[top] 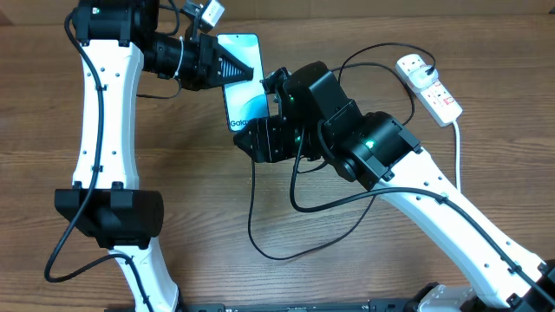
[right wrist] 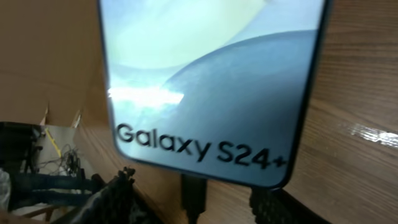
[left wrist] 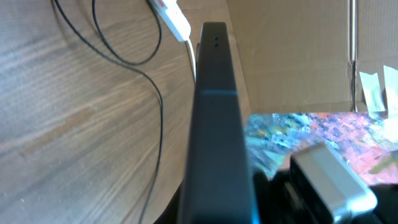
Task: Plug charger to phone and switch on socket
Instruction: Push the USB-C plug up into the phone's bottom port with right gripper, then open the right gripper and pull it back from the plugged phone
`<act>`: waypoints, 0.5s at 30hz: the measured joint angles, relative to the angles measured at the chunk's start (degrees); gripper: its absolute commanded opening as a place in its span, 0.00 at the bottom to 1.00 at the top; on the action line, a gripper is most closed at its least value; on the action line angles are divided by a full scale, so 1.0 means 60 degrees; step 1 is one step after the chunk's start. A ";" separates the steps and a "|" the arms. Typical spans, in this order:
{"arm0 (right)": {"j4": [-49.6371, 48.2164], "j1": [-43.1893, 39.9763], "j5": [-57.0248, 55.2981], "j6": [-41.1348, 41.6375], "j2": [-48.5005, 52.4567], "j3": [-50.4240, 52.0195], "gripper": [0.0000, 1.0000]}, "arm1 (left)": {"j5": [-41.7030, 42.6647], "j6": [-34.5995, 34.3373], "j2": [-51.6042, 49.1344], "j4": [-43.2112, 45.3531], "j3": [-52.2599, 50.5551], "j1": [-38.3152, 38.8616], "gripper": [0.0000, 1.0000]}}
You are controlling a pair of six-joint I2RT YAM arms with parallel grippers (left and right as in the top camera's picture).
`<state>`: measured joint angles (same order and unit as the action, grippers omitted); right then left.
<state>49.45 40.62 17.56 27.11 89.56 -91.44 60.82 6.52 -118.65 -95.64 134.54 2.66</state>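
Overhead: the phone (top: 243,95) lies face up. The left gripper (top: 243,69) is clamped on its side edge near the plain end, and the right gripper (top: 260,139) sits at its "Galaxy" end. The charger (top: 286,208) loops away from that end, and the socket (top: 431,85) lies well apart from the phone.

Left wrist: the phone (left wrist: 214,124) shows edge-on, with the charger (left wrist: 155,93) beside it and the socket (left wrist: 171,15) beyond (its own fingers are unclear here).

Right wrist: the connector (right wrist: 193,190) meets the phone (right wrist: 211,81) under the lettering. The right gripper (right wrist: 196,208) has its fingers (right wrist: 118,196) spread apart on either side of the connector.
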 measured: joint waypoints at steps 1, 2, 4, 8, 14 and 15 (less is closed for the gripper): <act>-0.0091 -0.0025 0.0004 -0.0025 0.0004 0.0000 0.93 | 0.0000 -0.0011 0.0000 -0.0033 -0.0004 0.0000 0.04; -0.0127 -0.0047 0.0015 -0.0036 0.0007 0.0000 0.96 | 0.0004 -0.0015 0.0000 -0.0015 -0.0004 0.0000 0.04; -0.0131 -0.0080 0.0058 -0.0004 0.0004 0.0000 1.00 | -0.0015 -0.0022 0.0000 0.0044 -0.0004 0.0018 0.04; 0.0047 -0.0084 0.0215 -0.0025 0.0004 0.0000 1.00 | -0.0627 -0.0284 0.0000 0.0357 -0.0004 0.0036 0.04; 0.0488 -0.0087 0.0248 -0.0022 -0.0025 0.0000 1.00 | -0.1898 -0.0874 0.0000 0.0659 -0.0007 -0.0036 0.04; 0.0583 -0.0098 0.0200 -0.0011 -0.0044 0.0000 1.00 | -0.2208 -0.1013 0.0000 0.0663 -0.0007 -0.0066 0.04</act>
<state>52.95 40.03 18.76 27.05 89.30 -91.44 47.57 0.45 -118.65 -91.66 134.50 2.26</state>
